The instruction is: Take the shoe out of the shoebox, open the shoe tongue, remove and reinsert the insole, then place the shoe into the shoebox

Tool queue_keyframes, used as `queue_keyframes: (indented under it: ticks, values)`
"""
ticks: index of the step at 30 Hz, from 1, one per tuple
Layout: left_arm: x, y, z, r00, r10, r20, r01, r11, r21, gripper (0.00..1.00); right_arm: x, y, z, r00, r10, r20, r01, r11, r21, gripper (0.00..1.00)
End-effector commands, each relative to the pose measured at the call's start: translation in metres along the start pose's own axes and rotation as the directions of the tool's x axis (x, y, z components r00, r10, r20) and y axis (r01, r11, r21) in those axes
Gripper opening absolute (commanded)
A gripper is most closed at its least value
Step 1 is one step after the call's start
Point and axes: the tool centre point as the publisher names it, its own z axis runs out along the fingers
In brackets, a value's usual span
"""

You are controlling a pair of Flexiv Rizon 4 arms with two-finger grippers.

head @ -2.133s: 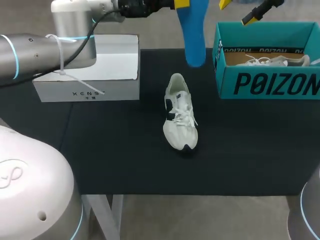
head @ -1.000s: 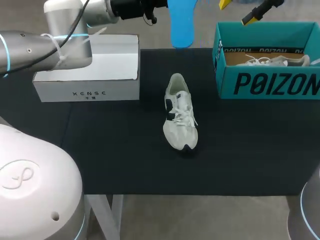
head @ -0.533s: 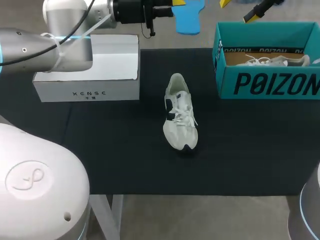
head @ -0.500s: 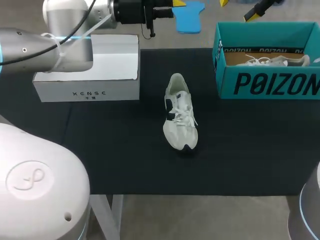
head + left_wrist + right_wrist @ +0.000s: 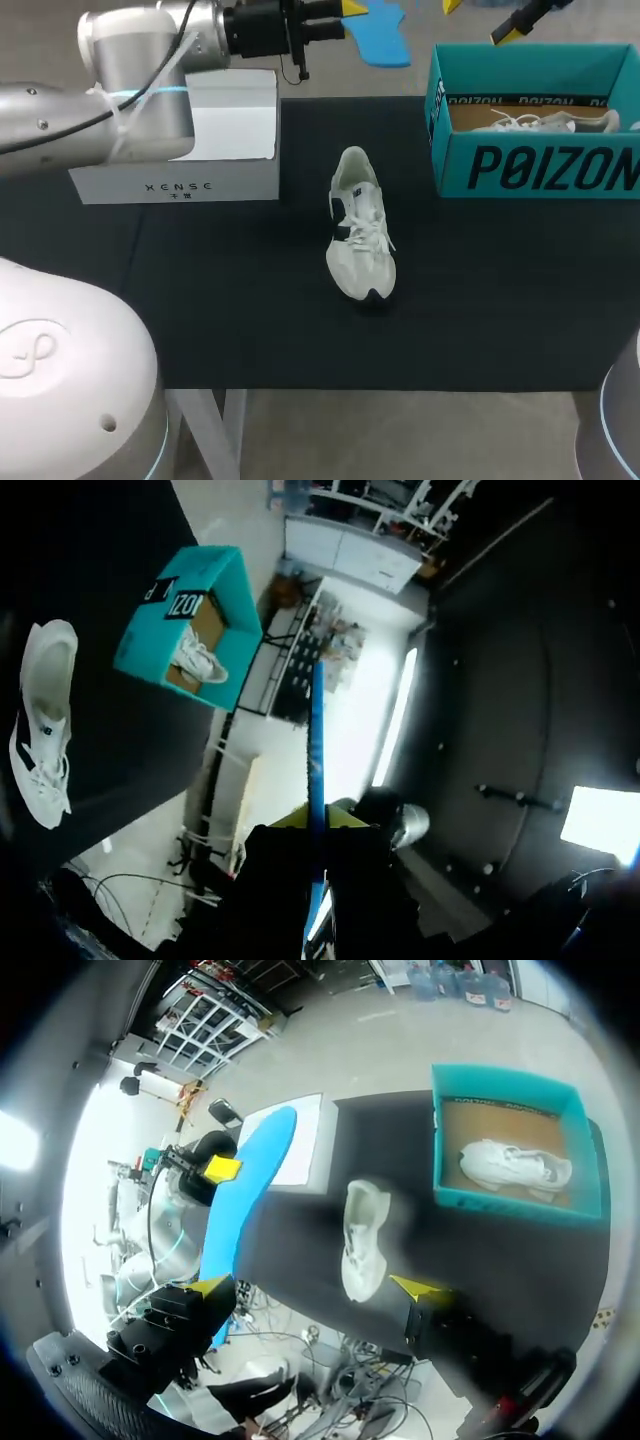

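Observation:
A white shoe (image 5: 360,225) lies on the black mat (image 5: 250,320), toe toward the front edge. High above the mat's far edge my left gripper (image 5: 350,10) is shut on a blue insole (image 5: 385,40), which sticks out toward the right. In the left wrist view the insole (image 5: 316,770) shows edge-on between the yellow tips. My right gripper (image 5: 478,20) hangs open and empty above the teal shoebox (image 5: 535,165). From its wrist view I see the insole (image 5: 240,1200), the shoe (image 5: 362,1235) and the shoebox (image 5: 515,1205) below my right gripper (image 5: 312,1285).
A second white shoe (image 5: 530,122) lies inside the teal shoebox at the back right. A white box (image 5: 200,160) stands at the back left, partly under my left arm.
My left wrist has turned, swinging the insole from hanging straight down to nearly level and higher. The right gripper and the shoe on the mat have stayed in place.

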Motion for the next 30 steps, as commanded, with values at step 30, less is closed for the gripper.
queue_keyframes:
  ticks: [30]
  values:
    - [-0.013, 0.001, 0.037, 0.973, 0.231, 0.014, -0.229, 0.970, -0.082, 0.00, 0.059, 0.024, -0.004, 0.885, 0.050, 0.463, -0.125, 0.983, 0.134, 1.00]
